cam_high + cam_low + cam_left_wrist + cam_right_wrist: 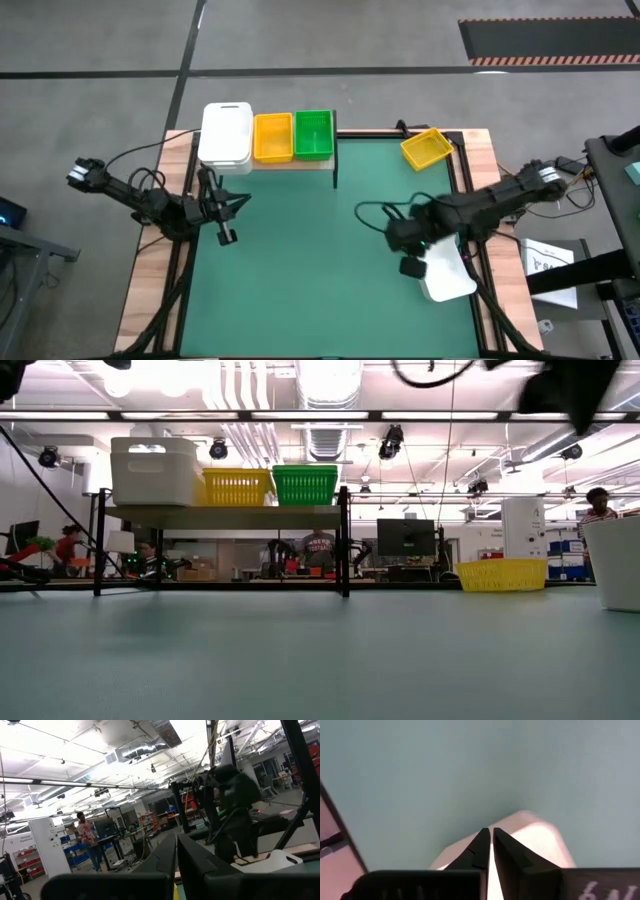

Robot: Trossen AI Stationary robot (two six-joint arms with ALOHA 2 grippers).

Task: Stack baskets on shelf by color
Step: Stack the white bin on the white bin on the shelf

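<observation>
Currently the shelf (300, 163) at the far left edge of the table (300, 290) carries three colour groups side by side — white baskets (226, 133) at the left end, yellow baskets (272, 137) in the middle, green baskets (313, 134) at the right — a layout that keeps each colour in its own column, as the task requires. Two baskets remain off the shelf: a loose yellow basket (426, 148) near the far right corner of the mat, and a white basket (446, 272) near the right edge. The right gripper (412, 266) is moving in the air above that white basket; in the right wrist view its jaws are pressed almost together with only a thin slit between them, the white wall (540, 842) showing directly beyond the tips, but they hold nothing. The left gripper (227, 235) waits over the mat just in front of the shelf, jaws closed and holding nothing — well apart from every basket
</observation>
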